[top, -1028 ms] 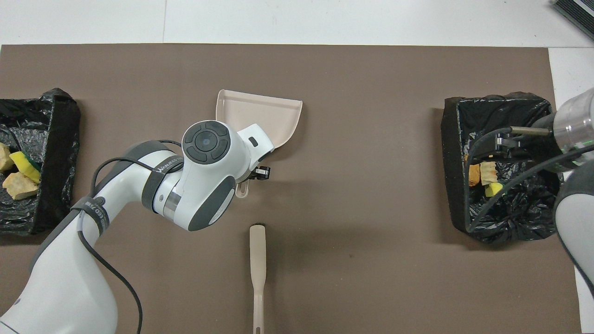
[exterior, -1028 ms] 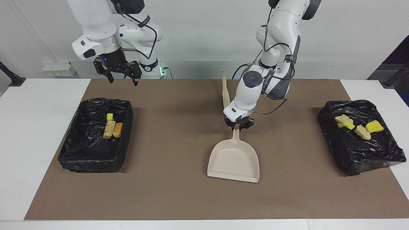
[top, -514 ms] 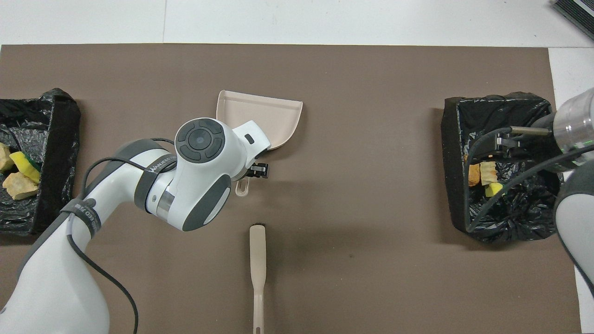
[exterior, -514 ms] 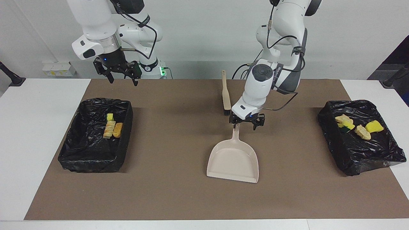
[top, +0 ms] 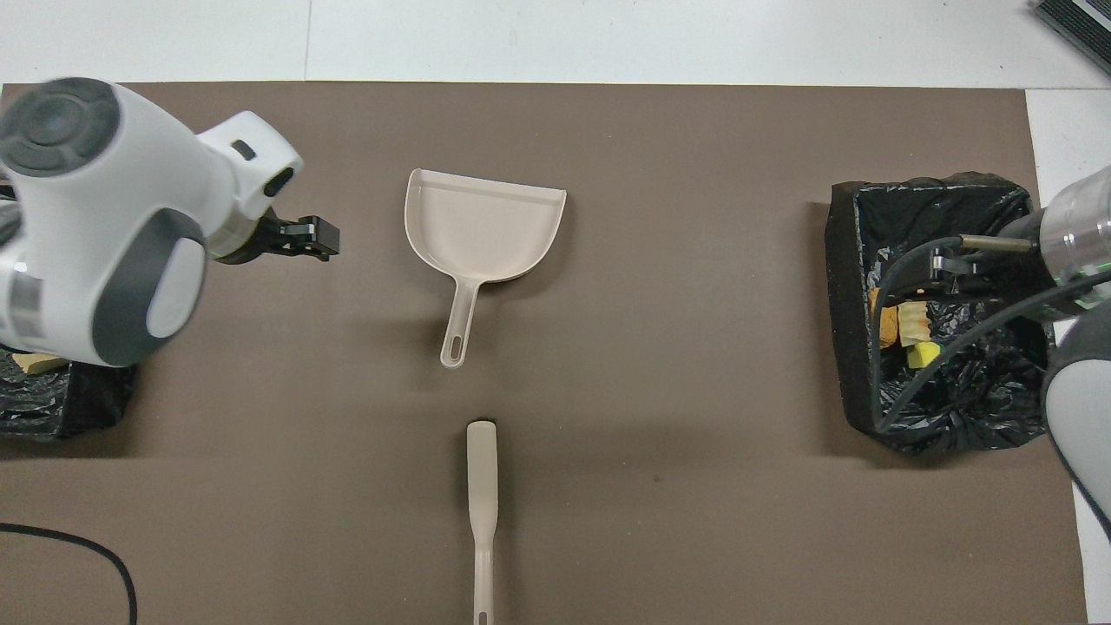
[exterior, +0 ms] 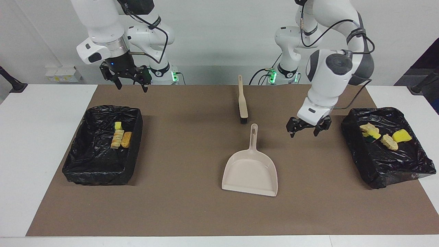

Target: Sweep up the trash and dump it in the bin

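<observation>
Smooth matt beige plastic dustpan [exterior: 250, 171] and brush [exterior: 242, 101]; crinkled glossy black plastic bin liners [exterior: 99, 161]; matt brown paper-like mat [exterior: 192, 212]; spongy yellow scraps [exterior: 402, 136].

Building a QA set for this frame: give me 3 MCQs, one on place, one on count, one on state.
1. Where is the brush?
A. in a bin
B. nearer the robots than the dustpan
C. in the dustpan

2. How many scraps lie in the bin at the right arm's end?
A. three
B. none
C. six

3. What is the left gripper doing?
A. gripping the dustpan
B. holding the brush
C. open, holding nothing

Answers:
1 B, the brush lies higher in the facing view.
2 A, one yellow and two tan pieces show.
3 C, it hangs over the mat, fingers apart.
</observation>
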You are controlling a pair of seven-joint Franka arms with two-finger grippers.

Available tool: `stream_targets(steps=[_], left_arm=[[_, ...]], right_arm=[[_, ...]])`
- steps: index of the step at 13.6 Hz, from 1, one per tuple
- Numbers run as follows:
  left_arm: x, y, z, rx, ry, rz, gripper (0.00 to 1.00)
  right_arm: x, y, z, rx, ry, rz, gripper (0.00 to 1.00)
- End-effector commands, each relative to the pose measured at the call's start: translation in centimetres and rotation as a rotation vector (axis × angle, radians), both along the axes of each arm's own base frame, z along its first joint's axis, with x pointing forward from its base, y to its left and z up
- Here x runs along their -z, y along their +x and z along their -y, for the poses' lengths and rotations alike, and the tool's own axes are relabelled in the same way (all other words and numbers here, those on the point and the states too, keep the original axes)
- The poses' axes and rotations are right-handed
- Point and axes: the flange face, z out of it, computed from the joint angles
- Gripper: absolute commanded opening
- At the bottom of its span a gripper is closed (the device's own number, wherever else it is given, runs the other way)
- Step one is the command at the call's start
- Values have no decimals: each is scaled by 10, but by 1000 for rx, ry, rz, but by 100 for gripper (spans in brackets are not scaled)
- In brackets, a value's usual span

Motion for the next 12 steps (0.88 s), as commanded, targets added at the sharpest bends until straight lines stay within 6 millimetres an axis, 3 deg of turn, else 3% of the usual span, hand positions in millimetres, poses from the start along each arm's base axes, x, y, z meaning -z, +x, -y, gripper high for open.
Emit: stream_targets(steps=[1,4,9,12], left_arm=[[-37,-3,-73,29,-40,-30,100],[-73,-26,-127,-37,-46,-30,100],[-110,-62,-139,-51,-50,-69,100],[-110,-71,-122,-15,-22,-91,100]], right_arm=[[-1,1,3,-6,26,23,100],[0,0,3,-6,26,22,100],[-1,-1,2,-6,26,20,100],[-1,-2,-1,-9,25,18,100]])
